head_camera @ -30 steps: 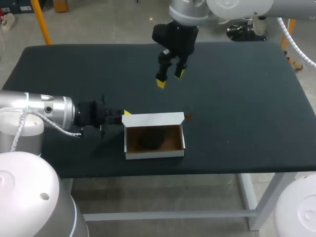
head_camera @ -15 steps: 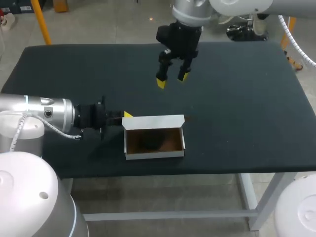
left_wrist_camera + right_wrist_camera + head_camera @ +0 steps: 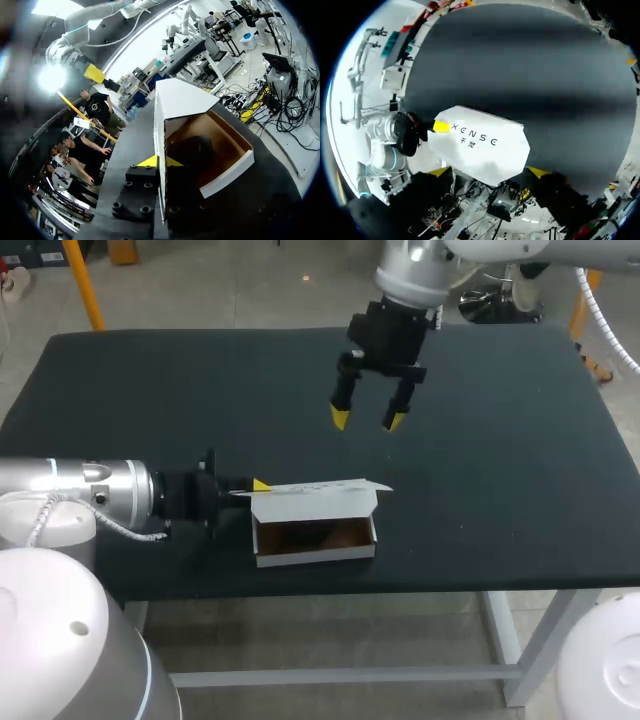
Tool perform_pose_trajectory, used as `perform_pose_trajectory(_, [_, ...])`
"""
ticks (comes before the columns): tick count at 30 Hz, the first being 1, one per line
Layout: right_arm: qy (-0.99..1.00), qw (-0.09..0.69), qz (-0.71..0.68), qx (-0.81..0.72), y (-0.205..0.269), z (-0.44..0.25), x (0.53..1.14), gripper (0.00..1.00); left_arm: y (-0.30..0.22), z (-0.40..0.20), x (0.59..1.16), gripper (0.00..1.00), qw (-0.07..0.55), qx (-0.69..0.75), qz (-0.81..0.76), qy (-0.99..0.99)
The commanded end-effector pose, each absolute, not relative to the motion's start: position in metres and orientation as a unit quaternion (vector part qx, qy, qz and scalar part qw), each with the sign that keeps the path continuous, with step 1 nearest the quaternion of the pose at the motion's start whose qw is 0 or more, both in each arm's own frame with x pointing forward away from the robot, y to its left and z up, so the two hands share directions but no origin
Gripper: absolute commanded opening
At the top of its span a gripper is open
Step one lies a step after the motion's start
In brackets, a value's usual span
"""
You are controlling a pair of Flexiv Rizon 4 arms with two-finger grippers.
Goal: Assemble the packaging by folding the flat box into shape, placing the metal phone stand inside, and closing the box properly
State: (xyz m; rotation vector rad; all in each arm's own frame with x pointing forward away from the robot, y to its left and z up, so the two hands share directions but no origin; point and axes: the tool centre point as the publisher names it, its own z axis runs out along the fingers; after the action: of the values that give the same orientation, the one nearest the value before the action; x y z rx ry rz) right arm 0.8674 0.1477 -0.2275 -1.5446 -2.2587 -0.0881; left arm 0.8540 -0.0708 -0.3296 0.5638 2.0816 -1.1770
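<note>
Box (image 3: 315, 538) long axis left-right, lid (image 3: 310, 488) tilted half over opening | left gripper (image 3: 258, 485) horizontal, pinching lid's left end | right gripper (image 3: 368, 420) pointing down behind box, fingers wide apart

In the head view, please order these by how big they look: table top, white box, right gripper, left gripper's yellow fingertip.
1. table top
2. white box
3. right gripper; it hangs above the table, nearer the camera, so its rank against the box is unsure
4. left gripper's yellow fingertip
</note>
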Motion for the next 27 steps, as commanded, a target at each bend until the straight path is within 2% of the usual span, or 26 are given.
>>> perform_pose_trajectory(1, [-0.783,0.201,-0.009,-0.589,0.148,-0.233,0.864,1.00,-0.071,-0.334,0.849,0.00,0.345,0.215,-0.451,0.795])
perform_pose_trajectory(17, [-0.768,0.194,-0.003,-0.610,0.146,-0.233,0.861,1.00,-0.069,-0.338,0.847,0.00,0.367,0.232,-0.442,0.785])
perform_pose_trajectory(27, [-0.680,0.213,0.089,-0.696,0.151,-0.251,0.853,1.00,-0.070,-0.340,0.842,0.00,0.386,0.244,-0.433,0.777])
